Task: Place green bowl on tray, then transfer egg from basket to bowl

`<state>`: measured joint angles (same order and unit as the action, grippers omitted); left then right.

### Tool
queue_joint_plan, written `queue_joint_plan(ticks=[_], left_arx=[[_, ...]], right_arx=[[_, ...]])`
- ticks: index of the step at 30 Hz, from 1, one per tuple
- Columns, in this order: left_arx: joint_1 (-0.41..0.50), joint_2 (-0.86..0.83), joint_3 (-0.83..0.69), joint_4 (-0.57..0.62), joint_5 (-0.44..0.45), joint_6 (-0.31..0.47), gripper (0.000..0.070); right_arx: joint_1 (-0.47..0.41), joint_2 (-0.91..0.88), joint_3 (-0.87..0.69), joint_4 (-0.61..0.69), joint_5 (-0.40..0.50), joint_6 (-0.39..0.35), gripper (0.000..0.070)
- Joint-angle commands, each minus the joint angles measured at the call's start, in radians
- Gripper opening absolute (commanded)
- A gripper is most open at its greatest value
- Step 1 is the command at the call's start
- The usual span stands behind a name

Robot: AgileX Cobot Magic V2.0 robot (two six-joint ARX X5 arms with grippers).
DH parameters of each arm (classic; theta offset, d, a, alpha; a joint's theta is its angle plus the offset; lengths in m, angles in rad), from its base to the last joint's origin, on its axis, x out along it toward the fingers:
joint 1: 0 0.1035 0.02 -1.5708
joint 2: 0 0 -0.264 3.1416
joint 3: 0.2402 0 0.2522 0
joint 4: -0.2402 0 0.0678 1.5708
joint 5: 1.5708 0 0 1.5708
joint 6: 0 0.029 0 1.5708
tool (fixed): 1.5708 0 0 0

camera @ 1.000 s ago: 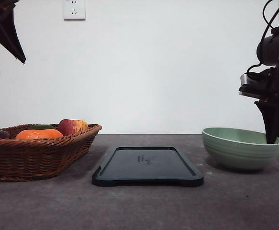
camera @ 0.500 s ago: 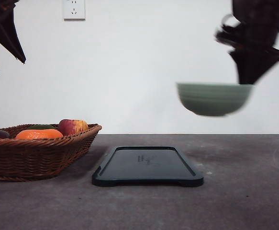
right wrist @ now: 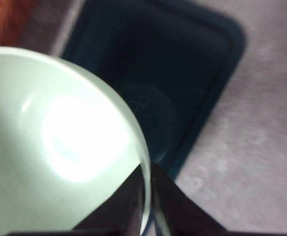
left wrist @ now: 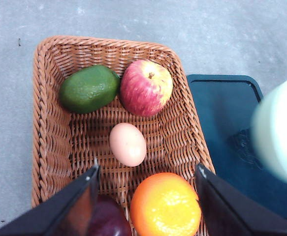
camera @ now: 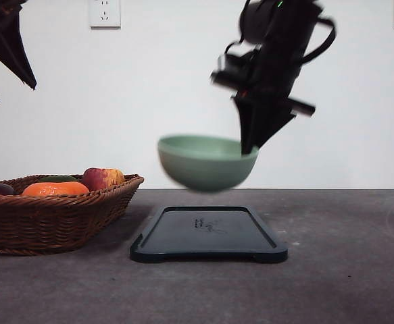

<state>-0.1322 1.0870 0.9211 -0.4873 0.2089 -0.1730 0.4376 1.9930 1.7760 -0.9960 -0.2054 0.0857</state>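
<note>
A: Right gripper (camera: pixel 249 145) is pinching the green bowl (camera: pixel 207 162) by one spot on its rim, one finger inside, one outside. Bowl hangs in the air above the tray (camera: pixel 209 234), not touching it, and it's motion-blurred in the front view.

B: Risks?

A: Single-point rim grip on a smooth ceramic wall, so my worry is that it pivots or slips while swinging. Front view has the bowl inside the tray's basket-side edge. If let go nearer the basket, it could land on the low rim and tip, or end up on the table between tray and basket (camera: pixel 55 210).

B: Left side?

A: Left gripper (left wrist: pixel 145 194) has its jaws spread wide, holding nothing, above the basket. Egg (left wrist: pixel 128 144) lies in the basket's middle, between the apple (left wrist: pixel 146 87) and the orange (left wrist: pixel 165 205), and clear of both. Fairly tight quarters: a sloppy descent could nudge the orange or roll the egg.

B: View differences?

A: Front view hides the egg behind the basket wall; left wrist shows it plainly, plus a green fruit (left wrist: pixel 89 88) and a dark purple one (left wrist: pixel 109 219). Right wrist gives the finger placement on the bowl's rim, with the tray underneath, which front view blurs.
</note>
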Motion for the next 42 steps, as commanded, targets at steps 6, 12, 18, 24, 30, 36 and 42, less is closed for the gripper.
queue_joint_plan(ticks=[6, 12, 18, 24, 30, 36, 42], left_arx=[[-0.002, 0.005, 0.022, 0.007, 0.003, 0.000, 0.0387], [-0.002, 0.005, 0.022, 0.007, 0.003, 0.000, 0.0387], [-0.002, 0.005, 0.022, 0.007, 0.003, 0.000, 0.0387], [-0.002, 0.005, 0.022, 0.006, 0.003, 0.000, 0.0387], [-0.002, 0.005, 0.022, 0.006, 0.003, 0.000, 0.0387], [-0.002, 0.005, 0.022, -0.022, 0.003, 0.001, 0.0387], [-0.002, 0.005, 0.022, -0.042, 0.003, 0.001, 0.0387]], right_arx=[[0.019, 0.076, 0.023, 0.025, 0.016, 0.019, 0.0000], [0.019, 0.117, 0.023, 0.027, 0.027, 0.019, 0.0000], [0.019, 0.121, 0.023, 0.028, 0.026, 0.019, 0.0153], [0.021, 0.115, 0.031, 0.024, 0.026, 0.019, 0.0228], [0.031, 0.037, 0.026, 0.069, 0.062, 0.007, 0.0227], [0.067, -0.060, -0.063, 0.258, 0.108, 0.007, 0.0226], [0.090, -0.149, -0.197, 0.382, 0.108, 0.007, 0.0226]])
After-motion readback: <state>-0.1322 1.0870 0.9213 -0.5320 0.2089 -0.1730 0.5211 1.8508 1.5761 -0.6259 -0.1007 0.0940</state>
